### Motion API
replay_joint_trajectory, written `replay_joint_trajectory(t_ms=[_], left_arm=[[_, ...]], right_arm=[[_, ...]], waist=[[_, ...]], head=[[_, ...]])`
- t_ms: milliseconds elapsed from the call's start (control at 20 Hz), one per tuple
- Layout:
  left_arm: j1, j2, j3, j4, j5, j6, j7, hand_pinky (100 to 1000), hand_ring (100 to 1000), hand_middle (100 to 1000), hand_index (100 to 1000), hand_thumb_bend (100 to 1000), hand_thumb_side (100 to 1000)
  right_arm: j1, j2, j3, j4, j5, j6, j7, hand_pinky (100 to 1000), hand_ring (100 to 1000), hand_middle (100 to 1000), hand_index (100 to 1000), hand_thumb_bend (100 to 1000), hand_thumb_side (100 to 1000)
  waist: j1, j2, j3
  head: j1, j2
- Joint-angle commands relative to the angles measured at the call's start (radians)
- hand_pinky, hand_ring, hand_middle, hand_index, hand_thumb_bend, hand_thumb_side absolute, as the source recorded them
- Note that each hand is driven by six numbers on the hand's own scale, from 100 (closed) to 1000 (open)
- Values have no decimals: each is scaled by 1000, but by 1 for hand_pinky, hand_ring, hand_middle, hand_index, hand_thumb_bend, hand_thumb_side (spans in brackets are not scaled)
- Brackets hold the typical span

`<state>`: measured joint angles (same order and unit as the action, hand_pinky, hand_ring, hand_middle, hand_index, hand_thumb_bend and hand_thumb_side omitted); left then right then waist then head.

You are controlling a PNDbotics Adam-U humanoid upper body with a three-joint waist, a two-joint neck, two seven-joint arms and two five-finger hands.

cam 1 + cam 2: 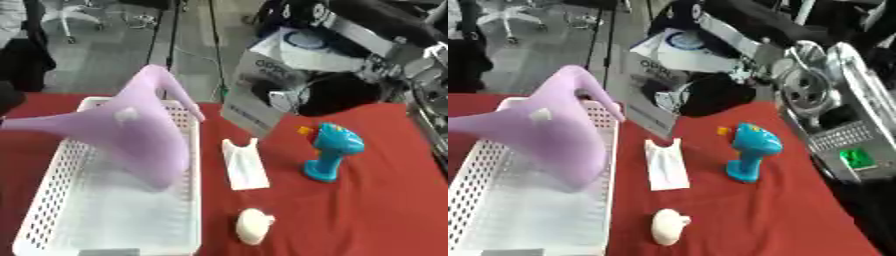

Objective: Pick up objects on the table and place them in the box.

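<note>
Red tablecloth [367, 210]; purple watering can [140, 132] above white basket [52, 195] — right hand visible, holding a white box in the air; left fingers' state impossible to tell.

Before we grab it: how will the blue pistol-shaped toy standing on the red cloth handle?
The blue pistol-shaped plastic toy stands upright on a small round base under a wider head, so a sideways nudge probably tips it. It looks rigid and likely light. Its smooth surface may slip; the narrow neck seems the safest hold.
</note>
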<state>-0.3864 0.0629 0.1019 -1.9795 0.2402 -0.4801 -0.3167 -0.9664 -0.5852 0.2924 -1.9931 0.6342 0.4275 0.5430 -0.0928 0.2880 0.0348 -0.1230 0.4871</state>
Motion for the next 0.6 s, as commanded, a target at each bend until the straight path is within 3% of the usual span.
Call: replay_joint_trajectory(t_ms=[50,200,600], left_arm=[[-7,-2,-1,-20,4,0,6,858,827,758,693,100,858],[-6,-6,4,-20,3,0,12,858,827,758,693,100,885],[-6,-12,19,-20,-8,-6,36,859,827,759,694,100,857]], right_arm=[[-39,29,-4,-7,37,10,33,418,558,403,613,100,258],[-58,71,-3,-7,66,22,52,418,562,399,613,100,282],[-74,187,13,-7,179,51,114,416,564,395,610,100,255]], waist=[[6,-28,5],[9,-32,17],[17,-40,51]], head=[[-12,-13],[-25,-19],[-90,-16]])
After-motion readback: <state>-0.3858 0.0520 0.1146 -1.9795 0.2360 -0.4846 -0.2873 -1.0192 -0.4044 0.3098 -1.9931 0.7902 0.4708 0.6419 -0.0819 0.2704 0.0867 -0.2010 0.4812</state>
